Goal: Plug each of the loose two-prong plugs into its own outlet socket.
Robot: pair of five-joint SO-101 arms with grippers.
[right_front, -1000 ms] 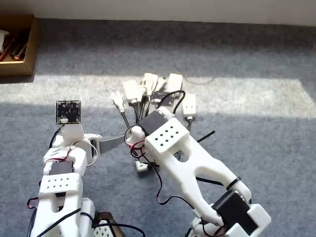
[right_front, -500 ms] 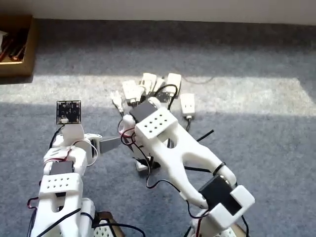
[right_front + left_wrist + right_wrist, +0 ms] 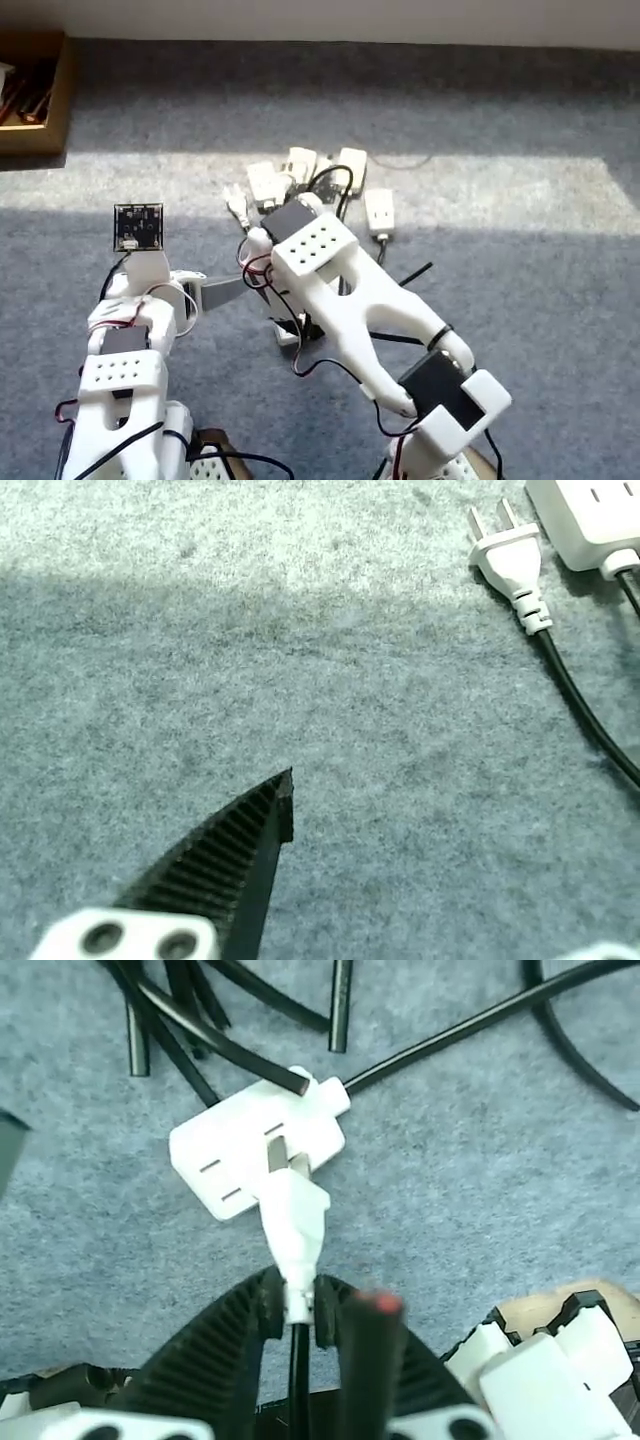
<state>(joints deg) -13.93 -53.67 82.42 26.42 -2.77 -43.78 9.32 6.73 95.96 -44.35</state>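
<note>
The right end effector [image 3: 296, 1305] was closed narrowly on a white plug [image 3: 293, 1222], gripping it at the cord end. The plug's body stuck out just beyond the tips, and its two prongs lay across the face of a white outlet block [image 3: 222, 1155] on the grey carpet [image 3: 480, 1180]. Whether the prongs had entered the slots could not be told. Black cables [image 3: 340, 1000] fanned out past the far side of the block. The left end effector [image 3: 233, 288] sat low over bare carpet, and it was wide open. Well ahead of it a second plug [image 3: 510, 560] lay loose and flat, just beside another outlet block [image 3: 590, 515] but not joined to it. Seen from above, the right arm [image 3: 340, 290] reached across toward a cluster of outlet blocks [image 3: 300, 170]. Over the preceding second that arm had swung toward the left arm's side and pushed farther toward the cluster, shifting only slightly in the last half second, while the left arm [image 3: 125, 360] had kept its place.
</note>
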